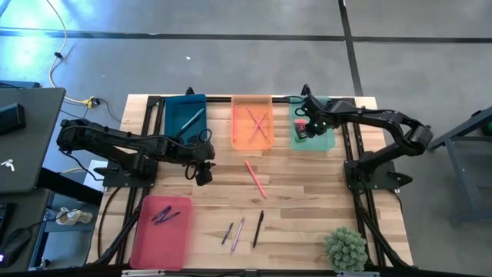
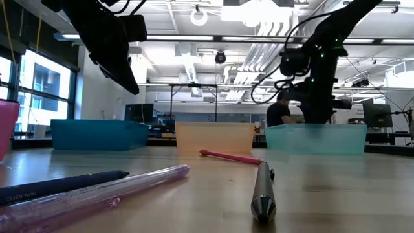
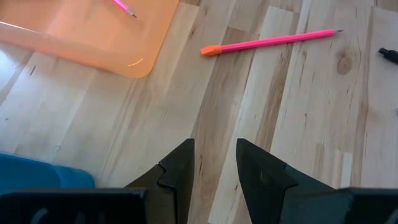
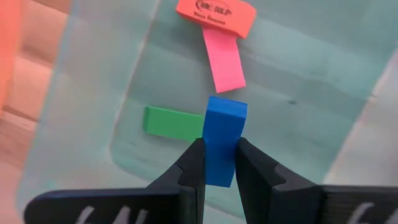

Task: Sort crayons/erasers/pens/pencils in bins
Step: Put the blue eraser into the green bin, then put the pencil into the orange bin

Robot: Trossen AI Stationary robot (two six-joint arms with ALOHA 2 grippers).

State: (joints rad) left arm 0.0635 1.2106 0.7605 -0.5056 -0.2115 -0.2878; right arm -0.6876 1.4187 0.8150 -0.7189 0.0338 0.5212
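My right gripper is over the mint-green bin at the far right, shut on a blue eraser. A green eraser, a pink eraser and a red eraser lie flat on that bin's floor. My left gripper is open and empty above bare table near the teal bin. A pink pencil lies on the table beyond it. The orange bin holds pink pencils. The pink-red bin at the near left holds dark pens. My right gripper pinches the blue eraser between its two fingers, on its two broad sides. The fingers come from above, pointing down into the mint-green bin. The eraser's free end sticks out past the fingertips toward the bin floor, beside the green eraser.
Three pens lie on the table near the front edge, and they also show close up in the low view. A small green plant stands at the near right corner. Bare wood lies between the bins and the pens.
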